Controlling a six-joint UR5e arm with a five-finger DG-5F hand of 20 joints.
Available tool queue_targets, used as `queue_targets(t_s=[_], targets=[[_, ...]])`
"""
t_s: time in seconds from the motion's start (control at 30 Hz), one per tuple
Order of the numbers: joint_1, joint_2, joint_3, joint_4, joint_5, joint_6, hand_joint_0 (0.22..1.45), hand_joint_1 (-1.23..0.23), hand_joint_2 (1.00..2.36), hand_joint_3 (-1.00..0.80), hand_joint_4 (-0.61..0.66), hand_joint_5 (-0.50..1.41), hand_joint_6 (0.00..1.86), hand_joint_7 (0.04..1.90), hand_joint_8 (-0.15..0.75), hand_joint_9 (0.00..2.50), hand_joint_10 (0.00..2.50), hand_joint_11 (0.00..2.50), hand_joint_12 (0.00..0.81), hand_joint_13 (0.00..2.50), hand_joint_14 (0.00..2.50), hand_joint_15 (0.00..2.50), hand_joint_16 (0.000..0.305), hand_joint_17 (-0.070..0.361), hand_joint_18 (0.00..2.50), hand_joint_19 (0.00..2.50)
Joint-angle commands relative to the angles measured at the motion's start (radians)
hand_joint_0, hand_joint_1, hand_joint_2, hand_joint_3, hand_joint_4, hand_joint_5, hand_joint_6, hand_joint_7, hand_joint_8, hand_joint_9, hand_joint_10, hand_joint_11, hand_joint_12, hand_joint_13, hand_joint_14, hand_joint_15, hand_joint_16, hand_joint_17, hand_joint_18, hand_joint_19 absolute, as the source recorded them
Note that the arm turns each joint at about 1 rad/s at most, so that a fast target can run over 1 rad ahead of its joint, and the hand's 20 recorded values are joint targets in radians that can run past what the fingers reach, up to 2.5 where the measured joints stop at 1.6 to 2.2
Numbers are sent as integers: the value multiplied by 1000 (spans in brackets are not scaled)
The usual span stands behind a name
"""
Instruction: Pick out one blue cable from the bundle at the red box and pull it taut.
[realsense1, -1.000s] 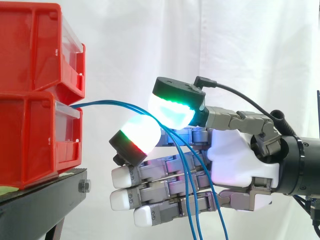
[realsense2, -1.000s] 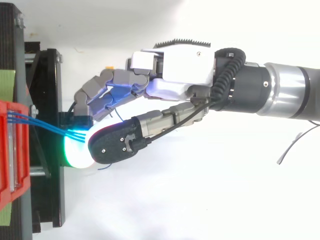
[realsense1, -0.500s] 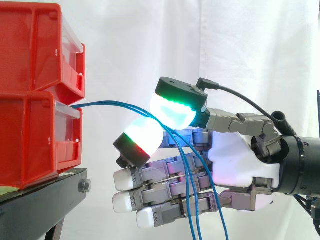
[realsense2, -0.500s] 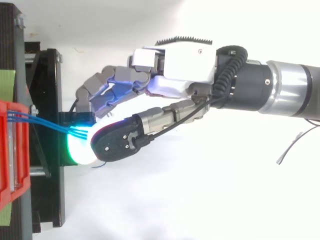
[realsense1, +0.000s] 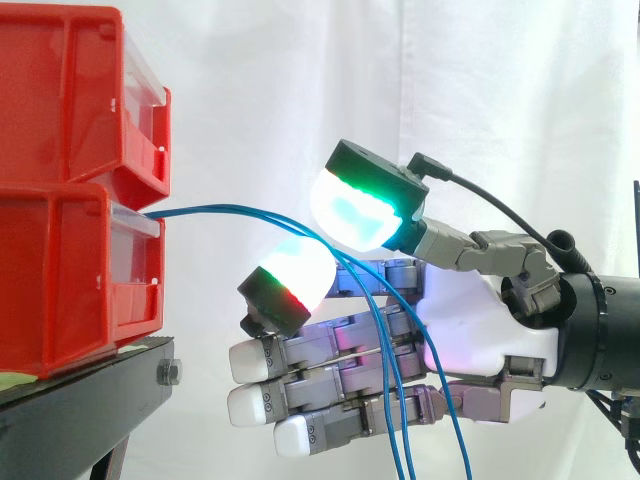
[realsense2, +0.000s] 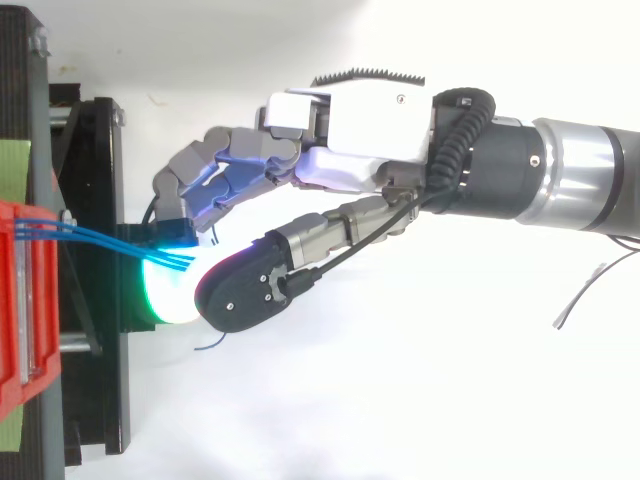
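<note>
- The hand (realsense1: 470, 325) was open, with the thumb pad raised clear of the finger pad.
- The blue cables (realsense1: 225, 210) ran through that gap, then hung across the fingers.
- The cables left the lower red bin (realsense1: 70, 270) at its front edge; open room separated bin and fingertips.

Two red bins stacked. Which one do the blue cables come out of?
The lower red bin: the blue cables leave at its top front lip, just beneath the upper red bin, then arc down across the hand.
</note>
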Motion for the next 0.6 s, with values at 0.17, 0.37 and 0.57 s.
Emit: queue_targets(t_s=[0.17, 0.37, 0.57], targets=[[-1, 0, 0, 0, 0, 0, 582, -619, 1011, -390, -8, -183, 913, 1003, 256, 630, 17, 489, 312, 548, 13, 342, 39, 88, 464, 434], [0, 0, 0, 2, 0, -7, 596, -672, 1018, -300, 2, -182, 921, 1022, 257, 630, 17, 486, 310, 553, 13, 347, 39, 87, 475, 419], [-1, 0, 0, 5, 0, -20, 615, -714, 1018, -292, -23, -190, 932, 1019, 249, 614, 17, 489, 311, 553, 13, 343, 39, 87, 487, 408]])
